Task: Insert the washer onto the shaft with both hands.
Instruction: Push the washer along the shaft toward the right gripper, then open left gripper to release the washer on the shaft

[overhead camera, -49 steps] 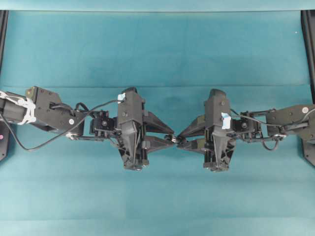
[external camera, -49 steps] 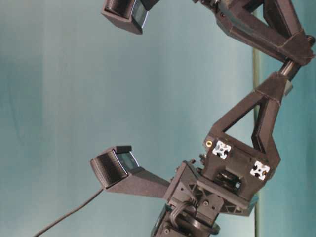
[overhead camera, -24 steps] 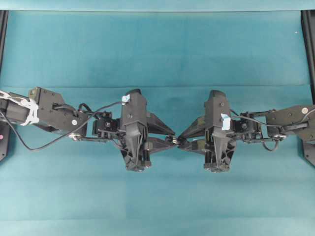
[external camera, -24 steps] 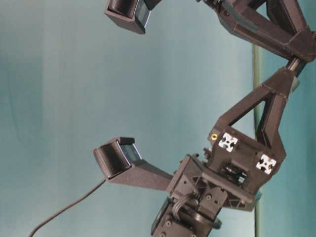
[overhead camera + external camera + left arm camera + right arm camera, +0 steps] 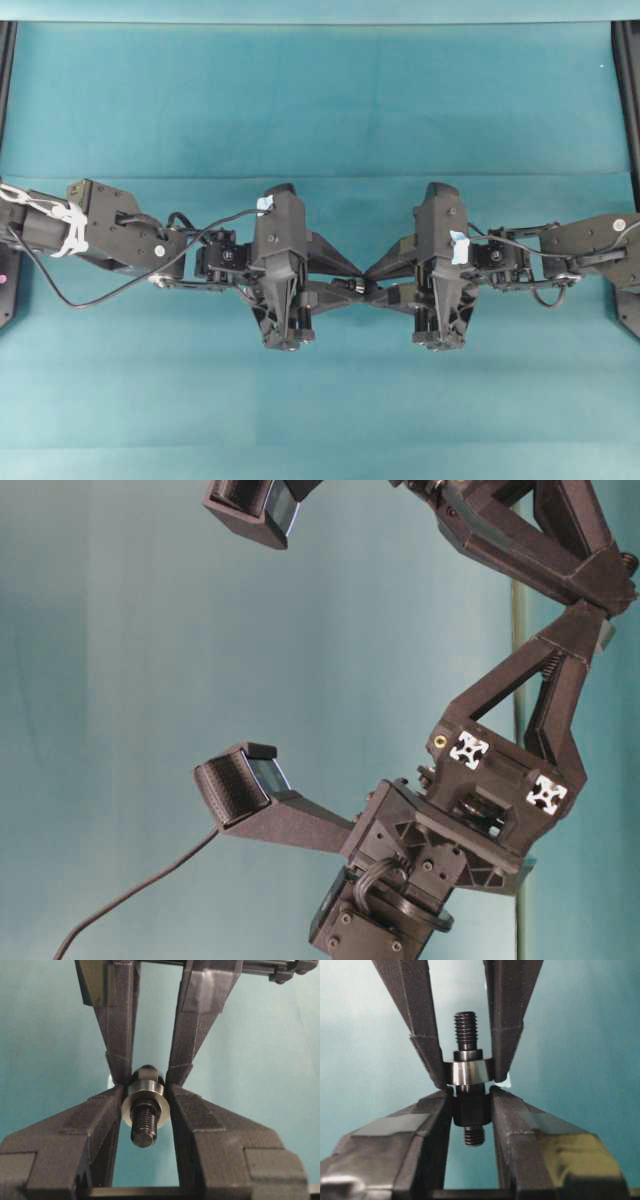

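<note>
In the left wrist view my left gripper (image 5: 145, 1092) is shut on the silvery washer (image 5: 145, 1102). The dark shaft (image 5: 144, 1127) passes through the washer's hole, its threaded end pointing at the camera. In the right wrist view my right gripper (image 5: 470, 1096) is shut on the shaft's wide collar (image 5: 470, 1110). The washer (image 5: 467, 1072) sits on the shaft just beyond the collar, with thread sticking out past it. In the overhead view the left gripper (image 5: 356, 286) and right gripper (image 5: 374, 284) meet tip to tip in mid-air.
A teal cloth (image 5: 320, 110) covers the table under both arms. Black frame posts stand at the left edge (image 5: 6, 60) and right edge (image 5: 628, 80). A loose cable (image 5: 90, 295) hangs from the left arm. The table-level view shows both arms raised, with a wrist camera (image 5: 235, 792) sticking out.
The left gripper has moved right toward the right gripper. The gap between the fingertips has closed and the fingers now meet. The right arm has hardly moved.
</note>
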You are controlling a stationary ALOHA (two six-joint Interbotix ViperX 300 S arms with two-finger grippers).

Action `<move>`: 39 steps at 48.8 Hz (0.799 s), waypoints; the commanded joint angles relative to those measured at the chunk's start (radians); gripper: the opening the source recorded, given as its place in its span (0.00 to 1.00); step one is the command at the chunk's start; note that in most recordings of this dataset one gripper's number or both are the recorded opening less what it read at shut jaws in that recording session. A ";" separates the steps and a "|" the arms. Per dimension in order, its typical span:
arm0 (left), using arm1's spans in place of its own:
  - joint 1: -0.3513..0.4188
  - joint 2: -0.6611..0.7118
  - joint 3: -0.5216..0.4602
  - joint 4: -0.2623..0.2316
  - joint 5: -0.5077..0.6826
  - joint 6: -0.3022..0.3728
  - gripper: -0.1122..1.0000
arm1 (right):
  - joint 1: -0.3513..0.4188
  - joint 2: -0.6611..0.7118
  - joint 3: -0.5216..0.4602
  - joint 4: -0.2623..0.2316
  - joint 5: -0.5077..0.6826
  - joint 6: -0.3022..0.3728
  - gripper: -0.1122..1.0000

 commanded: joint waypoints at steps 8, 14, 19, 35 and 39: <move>-0.003 -0.009 -0.020 0.002 0.000 -0.002 0.41 | -0.003 -0.011 -0.018 0.003 -0.009 -0.003 0.10; 0.003 -0.011 -0.020 0.002 0.000 -0.003 0.41 | -0.003 -0.011 -0.015 0.002 -0.009 -0.003 0.10; 0.008 -0.012 -0.025 0.002 0.000 -0.026 0.42 | -0.003 -0.011 -0.015 0.003 -0.008 -0.003 0.10; 0.017 -0.029 -0.021 0.002 -0.002 -0.077 0.96 | -0.002 -0.011 -0.011 0.002 0.000 -0.003 0.10; 0.018 -0.043 -0.014 0.002 0.000 -0.072 0.94 | -0.002 -0.011 -0.011 0.002 0.000 -0.003 0.10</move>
